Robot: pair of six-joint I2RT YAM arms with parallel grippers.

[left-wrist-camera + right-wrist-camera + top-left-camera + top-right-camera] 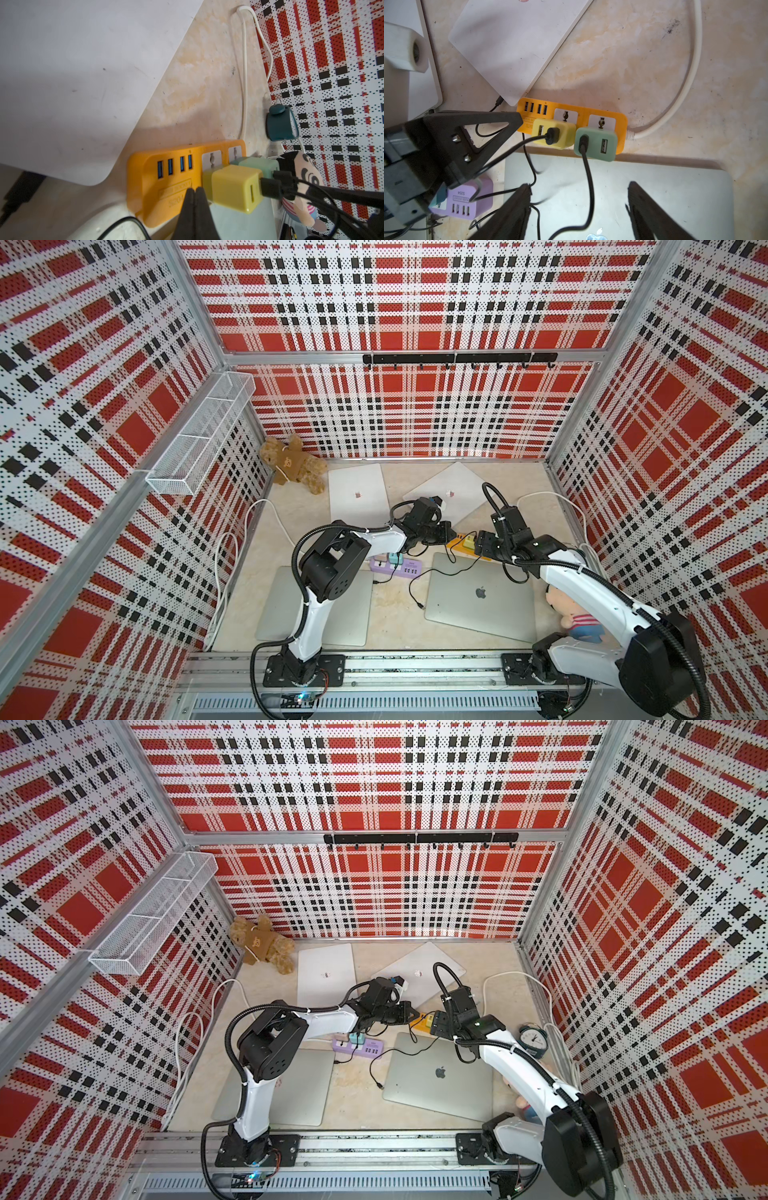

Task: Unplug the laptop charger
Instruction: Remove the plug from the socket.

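Your left claw, fingers together, sits at the orange power strip beside the plugged-in yellow charger. Your right claw hangs apart nearby, seemingly mid-approach. Likely next: grip the charger and pull straight out.

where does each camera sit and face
Top views: above the front rail, looking down onto the table; left arm and right arm show.
Left wrist: on the left arm, facing the orange power strip; shut left gripper shows.
Right wrist: on the right arm, above that strip; open right gripper shows.
Shared: both wrist views show the yellow charger.
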